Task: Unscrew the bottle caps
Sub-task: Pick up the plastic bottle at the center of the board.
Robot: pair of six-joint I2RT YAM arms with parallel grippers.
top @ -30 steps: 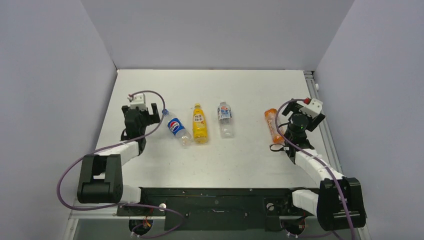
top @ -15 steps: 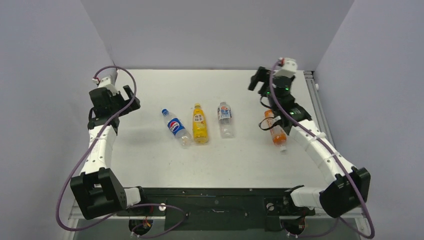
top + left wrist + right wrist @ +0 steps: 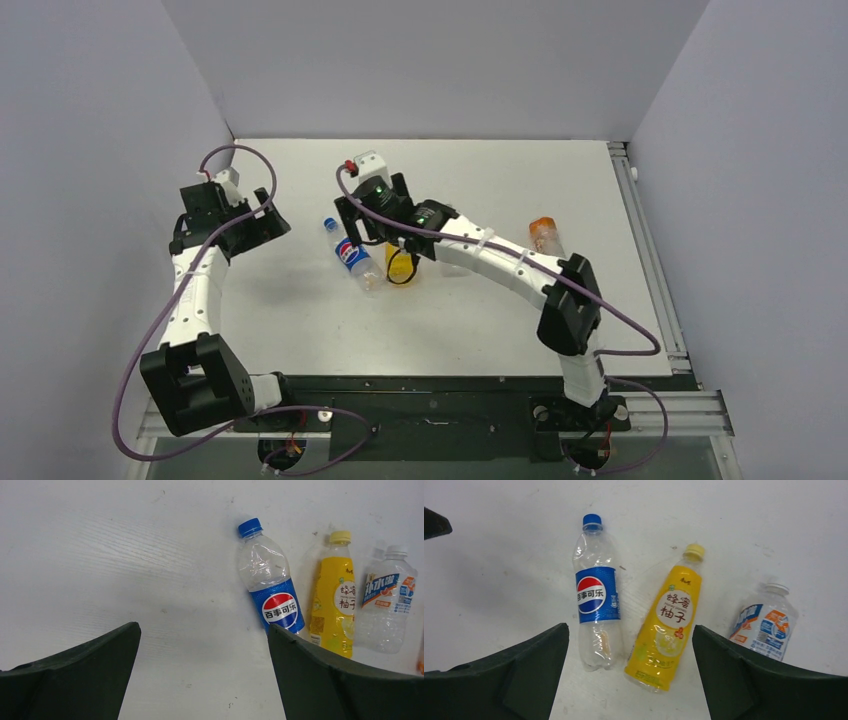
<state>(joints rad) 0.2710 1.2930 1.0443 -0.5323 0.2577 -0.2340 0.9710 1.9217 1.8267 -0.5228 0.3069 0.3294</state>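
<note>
Four bottles lie in a row on the white table, caps pointing away except the orange one's. The Pepsi bottle [image 3: 596, 600] has a blue cap [image 3: 592, 519]. The yellow juice bottle [image 3: 669, 625] has a yellow cap [image 3: 695, 550]. The water bottle [image 3: 764, 622] has a whitish cap [image 3: 778, 586]. All caps are on. My right gripper [image 3: 630, 627] is open and hovers above the Pepsi [image 3: 352, 255] and yellow bottles. My left gripper [image 3: 262, 222] is open and empty, left of the Pepsi bottle [image 3: 270, 580]. The orange bottle [image 3: 545, 235] lies at the right; its cap is not visible.
The right arm [image 3: 490, 255] stretches across the table and hides most of the water bottle and part of the yellow bottle [image 3: 402, 268] in the top view. Grey walls enclose the table [image 3: 300, 330] on three sides. A metal rail [image 3: 650, 260] runs along the right edge.
The right arm has swung from the far right across to the Pepsi and yellow bottles. The left gripper has shifted slightly left. The orange bottle has not moved.
</note>
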